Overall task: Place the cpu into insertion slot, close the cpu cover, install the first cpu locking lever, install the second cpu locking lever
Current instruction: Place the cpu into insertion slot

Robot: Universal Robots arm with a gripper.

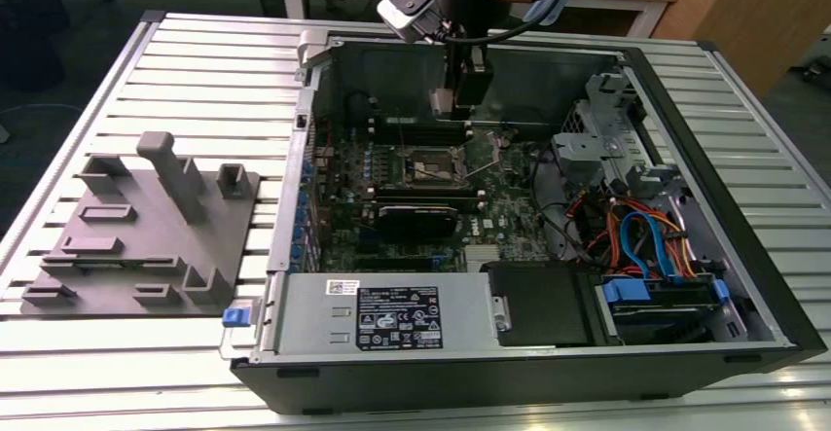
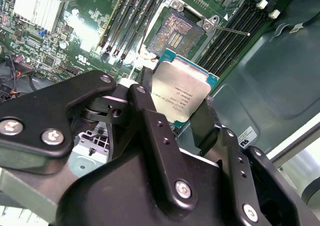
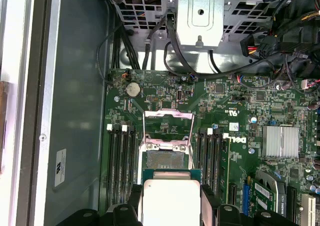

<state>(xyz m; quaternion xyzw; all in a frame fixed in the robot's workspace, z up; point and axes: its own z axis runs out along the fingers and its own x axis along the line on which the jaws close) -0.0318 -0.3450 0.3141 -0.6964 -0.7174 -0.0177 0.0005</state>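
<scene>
My gripper (image 2: 178, 100) is shut on the cpu (image 2: 183, 86), a flat square chip with a silvery top and a teal edge, held by two opposite sides between black fingers (image 2: 150, 98). The insertion slot (image 2: 175, 33) lies uncovered on the green board just beyond the chip, its dark contact field showing. In the first wrist view the cpu (image 3: 170, 198) hangs just short of the insertion slot (image 3: 165, 159). The cpu cover (image 3: 168, 128) stands flipped up at the slot's far side. In the exterior view the gripper (image 1: 454, 110) hangs inside the case, above and behind the insertion slot (image 1: 429, 166).
The open computer case (image 1: 727, 159) lies on a slatted metal table. Memory slots (image 3: 122, 161) flank the socket on both sides. A finned heatsink (image 3: 281, 141), a black module (image 1: 415, 219), cables (image 1: 636, 236) and a power supply (image 1: 389, 319) crowd the case. A grey fixture (image 1: 143, 227) sits at the exterior view's left.
</scene>
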